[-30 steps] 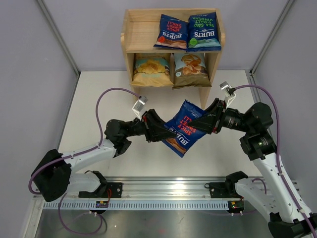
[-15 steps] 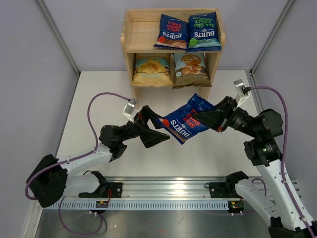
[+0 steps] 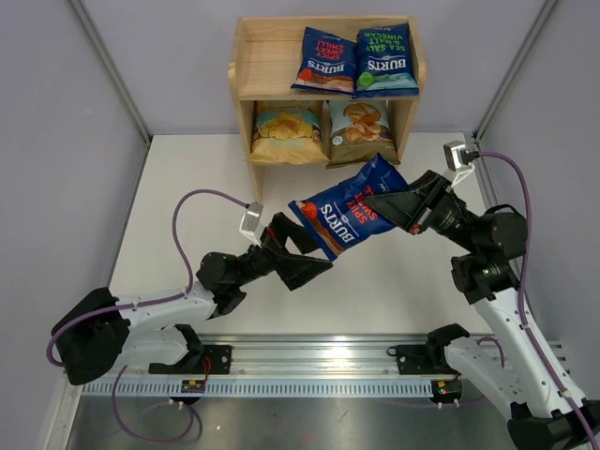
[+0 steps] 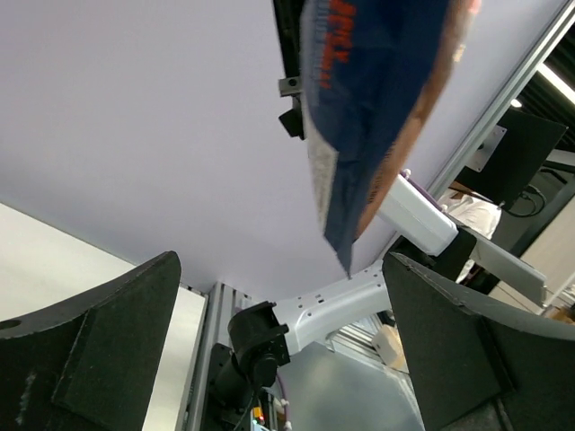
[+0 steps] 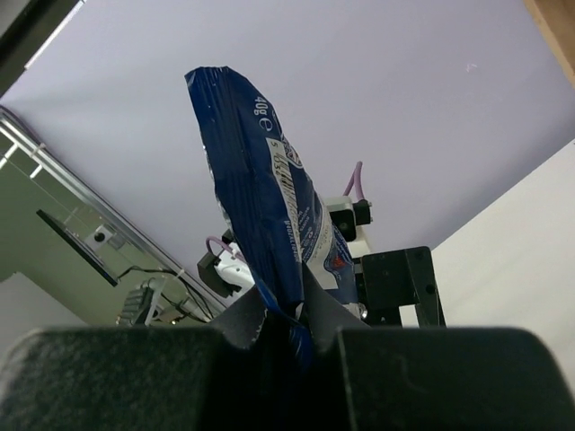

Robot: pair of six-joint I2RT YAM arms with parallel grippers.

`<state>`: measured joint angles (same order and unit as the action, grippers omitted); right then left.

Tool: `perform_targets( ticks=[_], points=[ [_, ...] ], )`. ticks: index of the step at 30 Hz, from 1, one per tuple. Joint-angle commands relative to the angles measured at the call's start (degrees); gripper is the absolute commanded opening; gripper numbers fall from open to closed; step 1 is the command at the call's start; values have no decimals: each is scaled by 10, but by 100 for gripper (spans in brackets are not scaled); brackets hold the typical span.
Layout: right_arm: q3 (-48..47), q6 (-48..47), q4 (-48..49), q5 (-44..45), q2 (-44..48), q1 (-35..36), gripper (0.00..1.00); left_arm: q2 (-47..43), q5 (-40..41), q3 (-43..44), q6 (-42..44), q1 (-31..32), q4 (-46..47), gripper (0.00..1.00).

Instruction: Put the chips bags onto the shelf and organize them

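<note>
A dark-blue Burts chips bag (image 3: 345, 215) with red lettering hangs in the air in front of the shelf (image 3: 266, 58). My right gripper (image 3: 388, 202) is shut on its right edge. In the right wrist view the bag (image 5: 268, 211) rises from between the closed fingers of that gripper (image 5: 289, 320). My left gripper (image 3: 307, 251) is open just below and left of the bag, not touching it. From the left wrist the bag (image 4: 377, 99) hangs above the gripper's (image 4: 286, 355) wide-spread jaws. The shelf's top tier holds a red-lettered Burts bag (image 3: 325, 58) and a green-lettered one (image 3: 386, 61).
On the shelf's lower tier stand a yellow chips bag (image 3: 286, 131) and a light-blue and brown chips bag (image 3: 360, 131). The top tier has bare wood at its left end. Grey walls close in the white table (image 3: 187, 178) on both sides. A metal rail (image 3: 309, 361) runs along the near edge.
My left gripper has opened and let go of the dark-blue bag. My right gripper has closed on the bag and lifted it toward the shelf.
</note>
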<state>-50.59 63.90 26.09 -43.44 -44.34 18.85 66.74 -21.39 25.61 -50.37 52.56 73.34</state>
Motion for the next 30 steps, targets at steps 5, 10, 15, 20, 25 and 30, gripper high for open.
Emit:
perform_targets(
  ticks=[5, 10, 15, 20, 25, 30],
  points=[
    [21, 58, 68, 23, -2, 8, 12, -13, 116, 31, 82, 24, 189, 96],
    [22, 58, 47, 20, 4, 10, 12, -7, 137, 36, 89, 23, 191, 92],
    [40, 52, 44, 31, 8, 11, 12, 16, 120, 59, 63, 24, 220, 82],
    [44, 36, 32, 35, 9, 13, 11, 15, 113, 70, 62, 28, 220, 81],
    [41, 18, 6, 42, 11, 12, 11, 1, 112, 67, 69, 28, 220, 70],
    [44, 18, 5, 37, 11, 12, 11, -6, 124, 58, 73, 28, 220, 64]
  ],
)
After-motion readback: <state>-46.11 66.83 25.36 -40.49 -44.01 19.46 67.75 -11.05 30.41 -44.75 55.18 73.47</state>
